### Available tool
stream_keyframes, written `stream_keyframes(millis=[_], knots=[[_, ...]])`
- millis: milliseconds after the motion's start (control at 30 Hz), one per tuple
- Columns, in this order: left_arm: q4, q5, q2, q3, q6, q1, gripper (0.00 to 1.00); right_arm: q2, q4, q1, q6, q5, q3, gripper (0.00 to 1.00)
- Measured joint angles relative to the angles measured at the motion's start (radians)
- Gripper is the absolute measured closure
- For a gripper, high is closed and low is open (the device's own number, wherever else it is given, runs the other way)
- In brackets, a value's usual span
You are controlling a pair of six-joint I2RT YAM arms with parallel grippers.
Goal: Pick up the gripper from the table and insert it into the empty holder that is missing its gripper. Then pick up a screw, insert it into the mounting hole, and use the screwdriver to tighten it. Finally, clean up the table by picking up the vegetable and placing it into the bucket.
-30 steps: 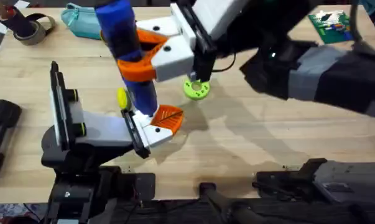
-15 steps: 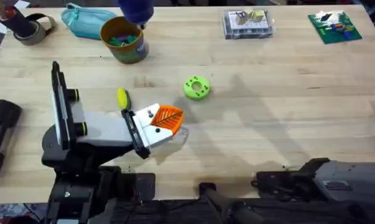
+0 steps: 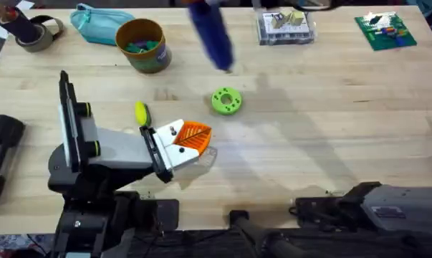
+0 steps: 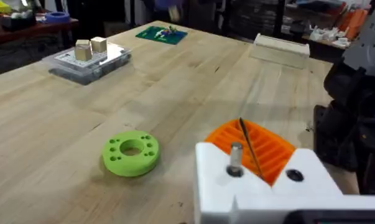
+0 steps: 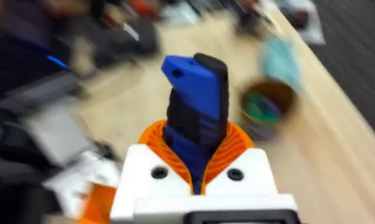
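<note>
- Ochre bucket [image 3: 142,44] stands at the table's [image 3: 330,129] far left, colourful bits inside.
- Right gripper [image 5: 199,163] clamps my blue screwdriver [image 5: 196,112].
- Orange gripper [image 3: 190,137] sits in the grey holder [image 3: 119,149].
- Left gripper: empty.

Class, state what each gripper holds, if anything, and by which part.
The right gripper clamps the blue screwdriver around its body. The left gripper holds nothing.
</note>
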Motion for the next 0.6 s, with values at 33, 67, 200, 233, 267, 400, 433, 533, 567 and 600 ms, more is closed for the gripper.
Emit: stream_keyframes(millis=[33,67,200,233,267,400,433,533,567,600], knots=[[0.0,0.0,0.0,0.0,0.0,0.0,0.989,0.001,-0.047,-0.004,-0.047,0.069,0.008,0.954],[0.0,0.0,0.0,0.0,0.0,0.0,0.989,0.0,-0.087,-0.008,-0.088,0.144,0.016,0.954],[0.0,0.0,0.0,0.0,0.0,0.0,0.989,0.001,-0.201,-0.019,-0.189,0.384,0.039,0.955],[0.0,0.0,0.0,0.0,0.0,0.0,0.989,0.002,-0.242,-0.023,-0.204,0.429,0.045,0.956],[0.0,0.0,0.0,0.0,0.0,0.0,0.989,0.003,-0.28,-0.027,-0.214,0.465,0.046,0.955],[0.0,0.0,0.0,0.0,0.0,0.0,0.989,0.041,-0.38,-0.053,-0.243,0.584,0.048,0.954],[0.0,0.0,0.0,0.0,0.0,0.0,0.989,0.061,-0.379,-0.06,-0.248,0.607,0.048,0.955],[0.0,0.0,0.0,0.0,0.0,0.0,0.989,0.135,-0.374,-0.087,-0.262,0.686,0.049,0.956],[0.0,0.0,0.0,0.0,0.0,0.0,0.989,0.158,-0.374,-0.096,-0.27,0.712,0.049,0.956],[0.0,0.0,0.0,0.0,0.0,0.0,0.989,0.179,-0.374,-0.105,-0.277,0.735,0.049,0.957]])
